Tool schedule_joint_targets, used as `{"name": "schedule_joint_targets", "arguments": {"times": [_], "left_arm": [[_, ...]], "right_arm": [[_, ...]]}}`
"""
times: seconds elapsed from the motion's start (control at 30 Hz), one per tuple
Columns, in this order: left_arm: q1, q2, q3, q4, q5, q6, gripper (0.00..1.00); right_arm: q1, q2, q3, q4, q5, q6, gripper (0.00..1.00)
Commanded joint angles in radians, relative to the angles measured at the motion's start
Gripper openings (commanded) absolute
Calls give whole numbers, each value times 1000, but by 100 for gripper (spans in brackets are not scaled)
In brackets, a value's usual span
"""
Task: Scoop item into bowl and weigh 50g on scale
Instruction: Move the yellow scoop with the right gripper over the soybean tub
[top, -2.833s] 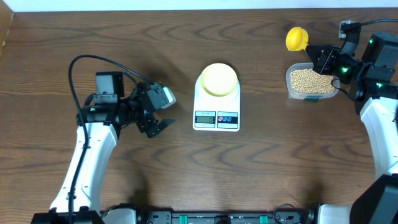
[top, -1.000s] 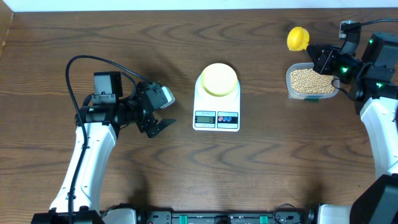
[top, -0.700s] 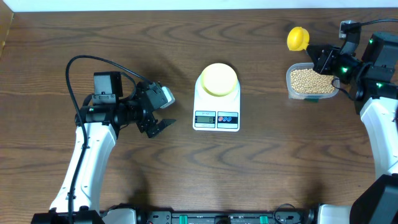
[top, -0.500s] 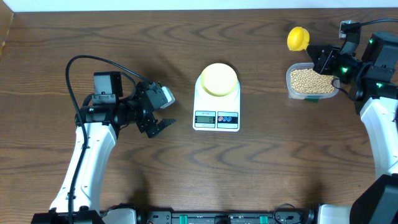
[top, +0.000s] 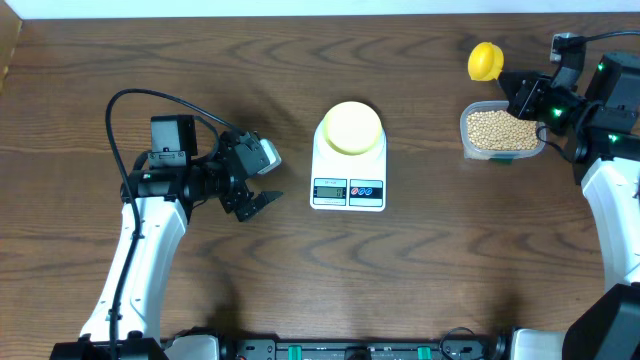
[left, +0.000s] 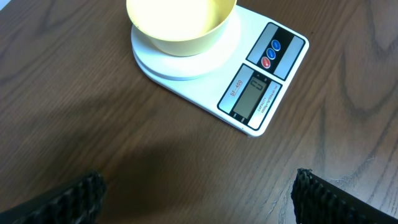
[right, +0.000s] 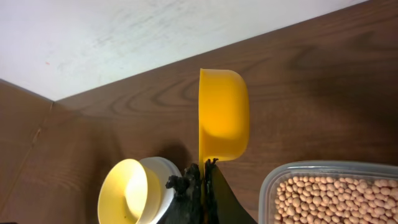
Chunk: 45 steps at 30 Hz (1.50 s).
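Observation:
The pale yellow bowl (top: 351, 127) stands empty on the white scale (top: 348, 188) at mid table; both show in the left wrist view, bowl (left: 180, 25), scale (left: 261, 87). Tan beans (top: 497, 128) fill a clear tub (top: 500, 152) at the right; they also show in the right wrist view (right: 336, 199). My right gripper (top: 516, 88) is shut on the handle of a bright yellow scoop (top: 485, 60), held tipped on its side above the table beyond the tub; its cup (right: 222, 115) looks empty. My left gripper (top: 262, 182) is open and empty, left of the scale.
The table's far edge meets a white wall (right: 155, 37) just behind the scoop. Bare wood lies between the left gripper and the scale. The scale's display (left: 252, 99) and three buttons (left: 272, 53) face the front.
The right gripper has shifted the scoop slightly right and toward the far edge. The left arm has not moved.

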Motion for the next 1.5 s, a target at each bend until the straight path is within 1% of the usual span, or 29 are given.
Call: {"name": "schedule_joint_targets", "arguments": {"times": [0.0,0.07,0.17,0.3,0.5,0.6,0.83,0.97,1.07,1.27,1.47], "left_arm": [[3,4,6,1,-5,10,98],[3,4,6,1,-6,10,98],[3,4,6,1,-5,10,98],[3,4,6,1,-6,10,97],[3,4,6,1,-6,10,98],[3,4,6,1,-5,10,98],[3,4,6,1,-5,10,98],[3,4,6,1,-6,10,98],[3,4,6,1,-6,10,97],[3,4,6,1,-6,10,97],[3,4,6,1,-6,10,97]], "right_arm": [[-7,-24,54,-22,20,12,1],[-7,-24,87,-81,43,2,1],[-7,-24,156,-199,112,-55,1],[-7,-24,229,-291,192,-95,1],[-7,-24,278,-318,250,-121,1],[-7,-24,282,-327,252,-145,1],[-7,-24,283,-347,256,-146,1],[-7,-24,283,-352,281,-93,1],[-7,-24,282,-360,280,-23,1],[-7,-23,282,-412,282,10,1],[-7,-23,282,-469,335,91,1]]}}
